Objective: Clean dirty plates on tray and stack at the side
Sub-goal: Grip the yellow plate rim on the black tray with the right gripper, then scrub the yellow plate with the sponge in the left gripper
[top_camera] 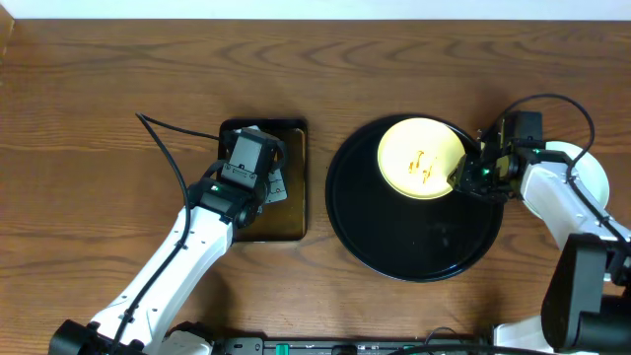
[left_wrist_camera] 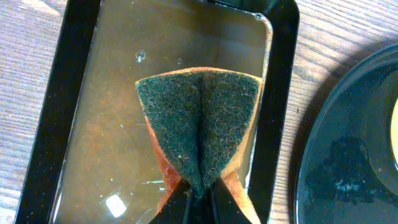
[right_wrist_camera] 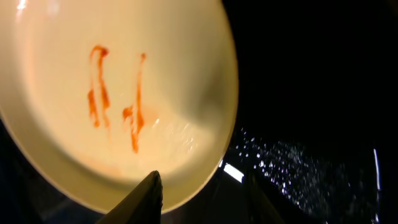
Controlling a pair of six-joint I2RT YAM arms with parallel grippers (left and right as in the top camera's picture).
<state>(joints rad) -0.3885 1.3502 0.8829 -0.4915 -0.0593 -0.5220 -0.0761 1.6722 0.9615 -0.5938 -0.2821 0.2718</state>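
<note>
**Status.** One yellow plate [top_camera: 421,158] lies on the upper part of the round tray [top_camera: 414,237] and is not yet cleaned. Orange smears [right_wrist_camera: 99,93] are plain on its face. No other plate lies on the tray. A pale round shape [top_camera: 590,170] shows at the right edge of the overhead view, mostly under the right arm. It may be plates already set aside, but that cannot be confirmed. By my judgement this plate is left to be wiped and moved to the tabletop [top_camera: 99,99].

**Grippers.** The right gripper [right_wrist_camera: 205,182] is at the plate's right rim. Its fingers stand well apart with the rim between them, not clamped. The left gripper [left_wrist_camera: 200,202] is pinched tight on a folded sponge [left_wrist_camera: 199,124], green scouring face up and orange body beneath.

**Surroundings.** The sponge hangs over a small rectangular tray [left_wrist_camera: 283,74] of brownish liquid [left_wrist_camera: 106,124], left of the round tray. A black cable [top_camera: 168,148] runs across the wood at the left.

**Obstructions.** Water spots mark the round tray's bare floor. The rectangular tray sits just beside the round one, so the left arm has little room between them.
</note>
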